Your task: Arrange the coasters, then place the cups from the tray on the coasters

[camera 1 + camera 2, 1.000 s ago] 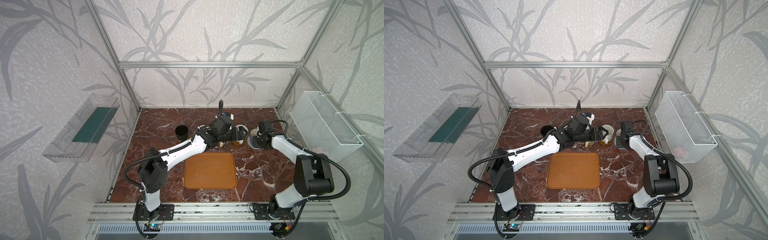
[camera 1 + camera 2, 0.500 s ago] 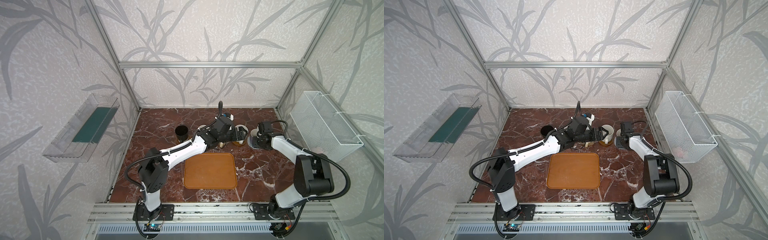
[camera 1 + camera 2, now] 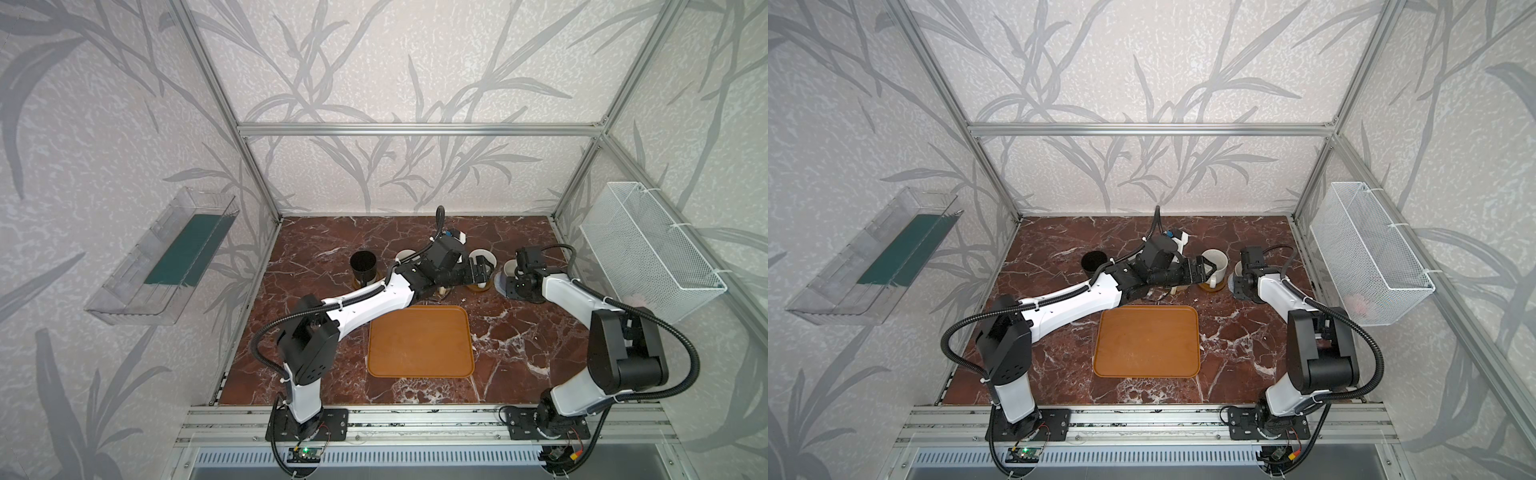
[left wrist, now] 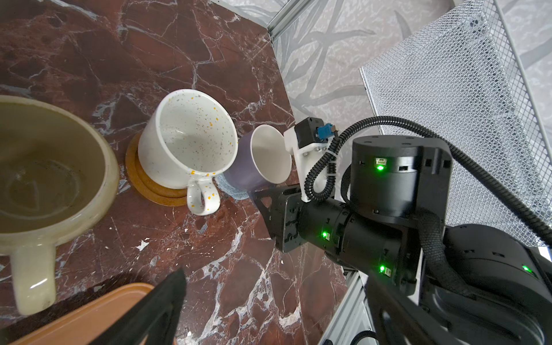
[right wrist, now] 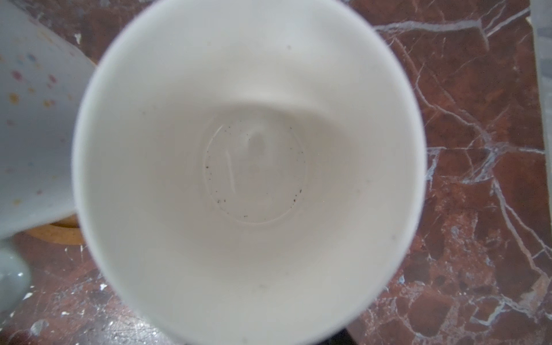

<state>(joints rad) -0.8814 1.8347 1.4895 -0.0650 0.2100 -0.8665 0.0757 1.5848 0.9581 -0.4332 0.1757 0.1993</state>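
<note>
Beside lavender cup (image 4: 245, 176), white cup (image 4: 161, 155) nearly touches.

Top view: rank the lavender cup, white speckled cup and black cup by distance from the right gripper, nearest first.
1. lavender cup, directly beneath the right gripper.
2. white speckled cup, just to the left.
3. black cup, far left.

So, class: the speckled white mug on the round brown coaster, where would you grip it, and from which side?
Grip the speckled white mug by its handle, coming in from the tray side. The handle juts out that way, clear of the lavender mug close beside it. Alternatively, since it stands upright and open, fingers could probably straddle the rim from above.
</note>
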